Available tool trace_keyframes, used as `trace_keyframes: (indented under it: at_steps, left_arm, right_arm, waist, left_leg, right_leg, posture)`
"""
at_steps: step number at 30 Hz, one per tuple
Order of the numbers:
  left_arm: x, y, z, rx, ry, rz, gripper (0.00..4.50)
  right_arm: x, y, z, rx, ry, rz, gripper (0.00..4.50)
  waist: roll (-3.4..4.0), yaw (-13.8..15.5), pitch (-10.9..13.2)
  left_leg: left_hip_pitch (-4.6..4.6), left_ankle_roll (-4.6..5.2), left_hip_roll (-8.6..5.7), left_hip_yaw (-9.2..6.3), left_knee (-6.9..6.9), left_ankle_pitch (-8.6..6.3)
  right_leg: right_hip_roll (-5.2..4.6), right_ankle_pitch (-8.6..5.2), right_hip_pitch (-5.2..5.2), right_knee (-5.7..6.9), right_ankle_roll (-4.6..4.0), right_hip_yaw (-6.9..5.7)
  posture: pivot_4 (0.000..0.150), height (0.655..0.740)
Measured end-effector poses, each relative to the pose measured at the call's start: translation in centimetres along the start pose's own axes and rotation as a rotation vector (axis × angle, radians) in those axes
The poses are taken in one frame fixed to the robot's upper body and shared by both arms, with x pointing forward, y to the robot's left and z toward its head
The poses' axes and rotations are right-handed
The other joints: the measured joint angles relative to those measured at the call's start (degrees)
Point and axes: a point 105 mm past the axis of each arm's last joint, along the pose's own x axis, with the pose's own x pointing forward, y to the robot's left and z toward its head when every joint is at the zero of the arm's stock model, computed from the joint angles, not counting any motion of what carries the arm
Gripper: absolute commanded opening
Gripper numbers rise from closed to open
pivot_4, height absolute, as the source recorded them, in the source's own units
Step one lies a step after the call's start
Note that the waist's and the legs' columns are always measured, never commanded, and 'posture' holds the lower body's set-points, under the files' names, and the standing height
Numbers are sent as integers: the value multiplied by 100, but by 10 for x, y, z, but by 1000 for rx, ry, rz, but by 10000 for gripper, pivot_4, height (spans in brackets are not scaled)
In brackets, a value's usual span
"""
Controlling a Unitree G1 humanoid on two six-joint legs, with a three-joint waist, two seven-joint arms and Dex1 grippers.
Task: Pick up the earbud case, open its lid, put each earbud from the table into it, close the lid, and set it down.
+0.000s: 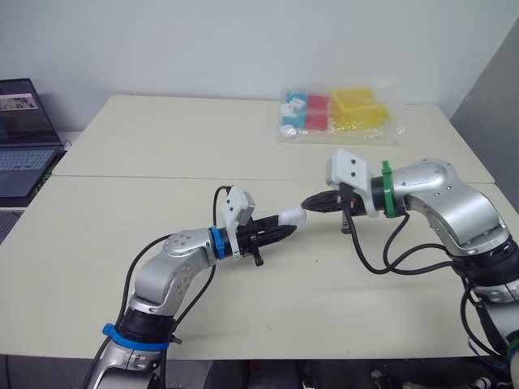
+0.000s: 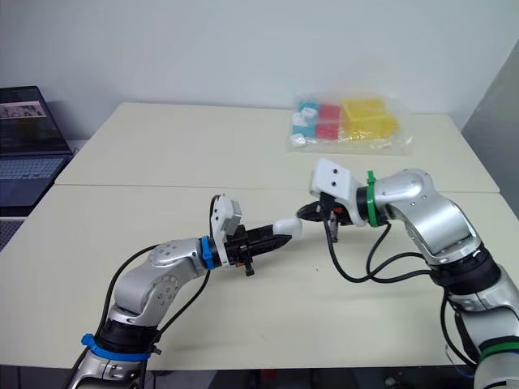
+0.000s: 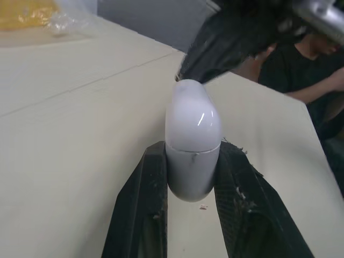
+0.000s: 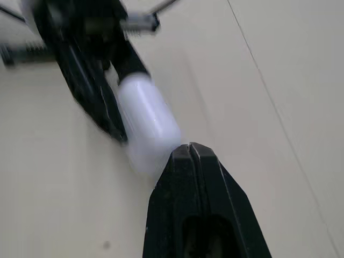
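**Case held over the table, both pincers on it**

The left gripper (image 1: 281,232) holds the white earbud case (image 1: 293,216) clear of the table (image 1: 162,146), over the near half of the tabletop and roughly between the two arms. Its two black fingers (image 3: 141,215) are clamped on the case's lower part, one on each side, and the rounded end sticks out past the fingertips. A thin seam runs round the case just above the grip, and the lid looks to be down.

The right gripper (image 1: 312,203) reaches in from the other side. Its fingers are pressed together — only a narrow line shows between them in the right wrist view — and their tip is touching the free, rounded end of the case.

At the far side of the table lies a clear plastic bag (image 1: 340,113) with yellow, red, blue and white pieces inside, well away from the arms. An open laptop (image 1: 24,134) sits off the table's left edge. Beyond the table's edge — seen from the left wrist — is a person (image 3: 301,64) in a dark top.
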Motion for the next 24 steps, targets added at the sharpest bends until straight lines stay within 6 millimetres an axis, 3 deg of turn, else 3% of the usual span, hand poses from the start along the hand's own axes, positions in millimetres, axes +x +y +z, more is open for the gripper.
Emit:
trace_keyframes:
  at_steps: [3,9,14,22,24]
  left_arm:
    - [3,0,-7,-108,39,-5,8129]
    - [12,1,-19,-279,109,-35,8129]
    - [15,14,-37,-447,212,-5,8129]
    - [23,17,-50,-540,294,5,8129]
    - [23,21,-54,-554,308,26,15289]
  right_arm:
    - [-14,10,-16,-4,10,-26,0]
    - [-29,30,-16,-31,-19,-33,0]
    - [-28,56,-21,29,-16,-7,0]
    - [-26,66,-29,60,11,-34,0]
    - [-26,67,-30,66,14,-34,0]
  waist:
    - [0,-10,0]
    - [-1,-45,0]
    - [0,-45,0]
    - [-1,-27,1]
    - [-1,-44,1]
  left_leg:
    - [-1,0,-1,6,0,0]
    - [11,0,0,-10,1,0]
    - [12,-1,-4,-11,11,1]
    - [9,-1,-6,-11,9,0]
    - [10,-1,-6,-7,10,0]
  right_leg:
    - [-1,-1,0,-2,3,7]
    - [5,-2,5,13,4,-5]
    - [8,-1,7,19,3,-1]
    - [4,-1,7,15,3,-1]
    - [5,-1,6,17,4,5]
  posture:
    - [1500,7400]
    - [1500,7400]
    - [1500,7400]
    - [1500,7400]
    - [1500,7400]
